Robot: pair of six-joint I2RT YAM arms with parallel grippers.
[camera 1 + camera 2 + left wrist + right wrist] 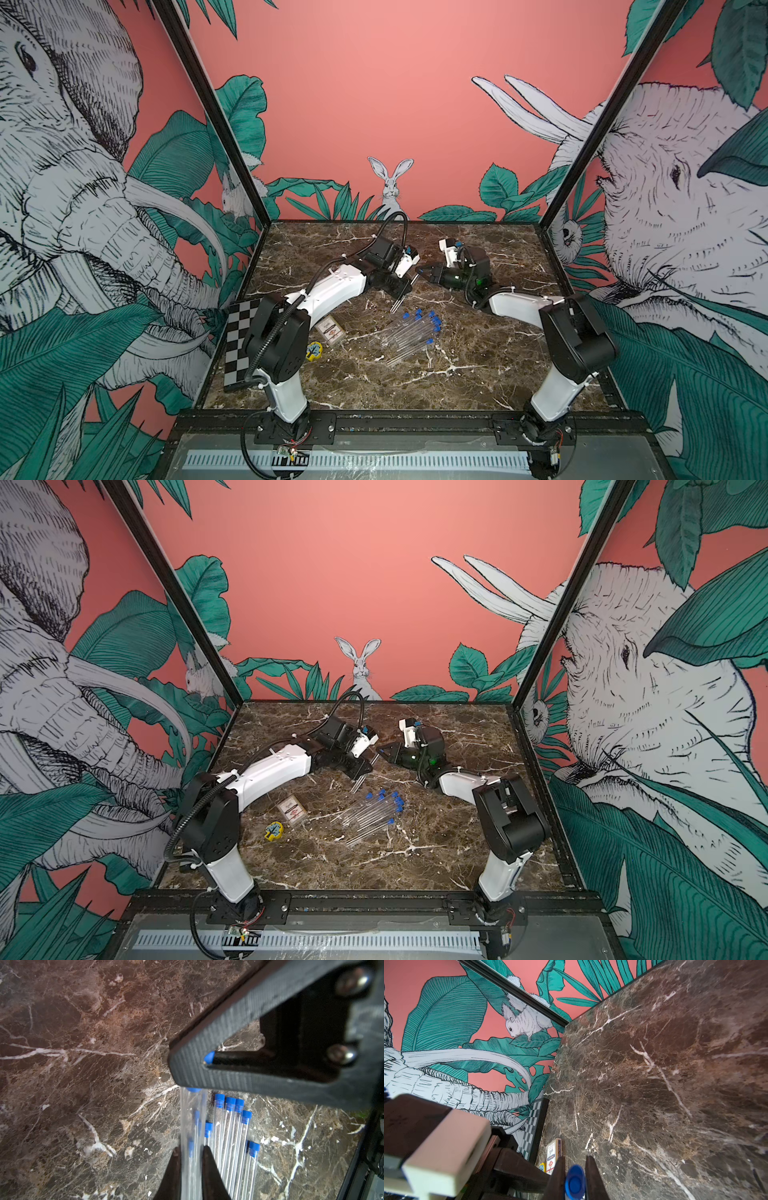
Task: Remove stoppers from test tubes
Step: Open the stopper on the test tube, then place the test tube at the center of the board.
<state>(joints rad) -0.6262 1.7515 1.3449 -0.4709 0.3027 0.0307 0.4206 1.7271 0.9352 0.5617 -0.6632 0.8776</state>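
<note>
stopper (574, 1182) removal is at the pull. the bright blue plug is pinched between the 2 fingers of the right gripper (575, 1158), which are clamped tight on it. the left gripper (191, 1149) is clenched around the clear test tube (192, 1109) partway down its length. the plugged end juts out past its fingertips and straight into the right gripper, and both tools are raised off the marble table (478, 365). the plug appears to sit at the tube's mouth, but how deep it is seated cannot be told.

to do this well, the right gripper should draw back along the tube's own line, perhaps with a slight twist, not sideways. the tube is thin and slick, so a crooked pull would likely bend it or slide it through the left gripper's hold. that hold probably needs to stay firm and steady while the plug comes free.

the other capped tubes (409, 336) lie in a loose bundle below the left gripper, near its tip. any swing after release should stay clear of them.
</note>
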